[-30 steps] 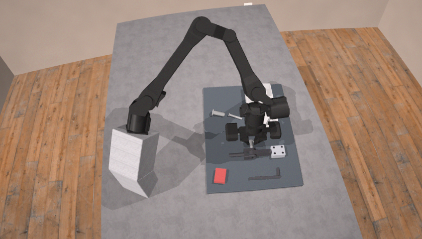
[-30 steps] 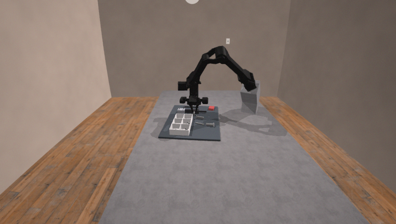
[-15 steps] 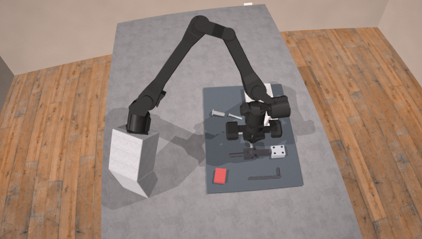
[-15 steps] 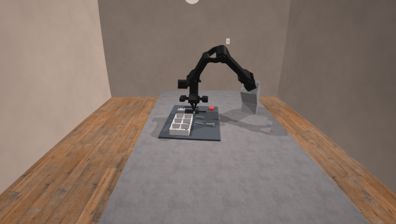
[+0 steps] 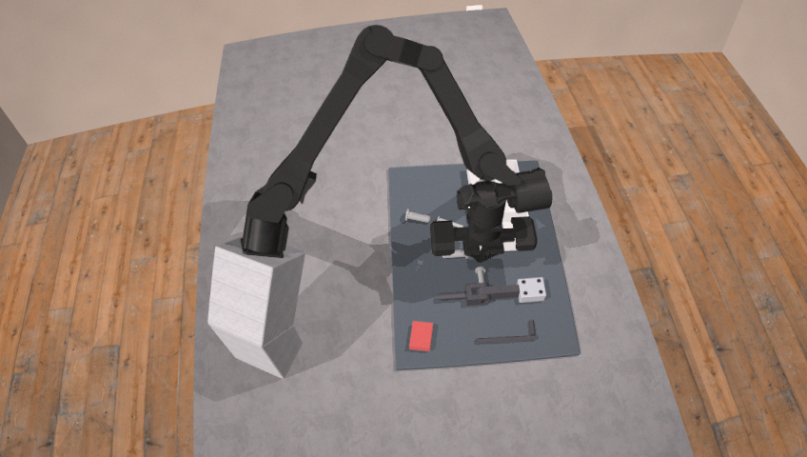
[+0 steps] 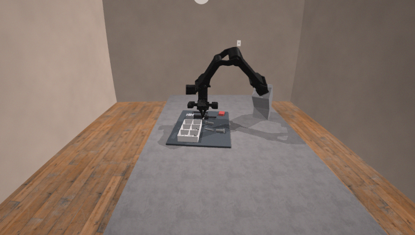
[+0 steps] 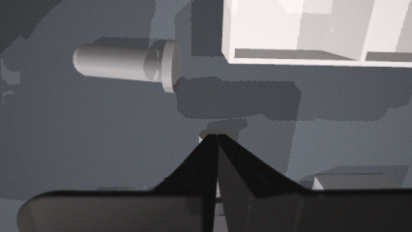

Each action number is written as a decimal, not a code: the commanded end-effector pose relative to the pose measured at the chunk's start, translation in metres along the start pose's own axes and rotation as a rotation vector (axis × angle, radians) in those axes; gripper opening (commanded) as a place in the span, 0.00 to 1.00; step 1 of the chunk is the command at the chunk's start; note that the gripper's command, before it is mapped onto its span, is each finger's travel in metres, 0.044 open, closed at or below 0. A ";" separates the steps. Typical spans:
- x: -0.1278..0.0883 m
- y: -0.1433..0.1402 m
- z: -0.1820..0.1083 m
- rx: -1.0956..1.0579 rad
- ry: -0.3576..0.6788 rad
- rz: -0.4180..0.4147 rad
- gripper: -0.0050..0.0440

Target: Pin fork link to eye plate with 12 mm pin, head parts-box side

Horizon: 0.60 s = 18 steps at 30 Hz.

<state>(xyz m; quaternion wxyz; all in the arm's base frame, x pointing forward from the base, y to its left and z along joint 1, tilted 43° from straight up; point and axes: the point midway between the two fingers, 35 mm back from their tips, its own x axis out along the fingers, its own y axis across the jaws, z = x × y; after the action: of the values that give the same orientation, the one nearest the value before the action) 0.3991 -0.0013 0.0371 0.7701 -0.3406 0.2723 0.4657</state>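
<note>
Shut tight on nothing, gripper (image 7: 216, 140) just over the pin (image 5: 481, 275). Sticks out of the fork link (image 5: 472, 294) by the eye plate (image 5: 531, 288), head toward the parts box (image 6: 187, 138). Probably stiff, smooth, light (slips easily); best pinched across the shank.

From where I stand, nothing carries readable writing. The white parts box (image 6: 189, 130), the red block (image 5: 421, 336), the pale eye plate block (image 5: 531, 289) and the grey pins (image 7: 126, 63) are all blank. The small white plate high on the far wall (image 6: 238, 42) shows no legible mark.
</note>
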 end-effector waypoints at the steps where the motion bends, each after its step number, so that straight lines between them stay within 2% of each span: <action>1: -0.003 -0.001 0.007 -0.001 0.001 -0.006 0.10; 18: 0.008 -0.001 0.007 -0.001 0.001 -0.006 0.10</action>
<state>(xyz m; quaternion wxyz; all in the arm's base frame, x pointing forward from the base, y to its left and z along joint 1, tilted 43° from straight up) 0.4037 0.0058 0.0413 0.7720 -0.3462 0.2669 0.4613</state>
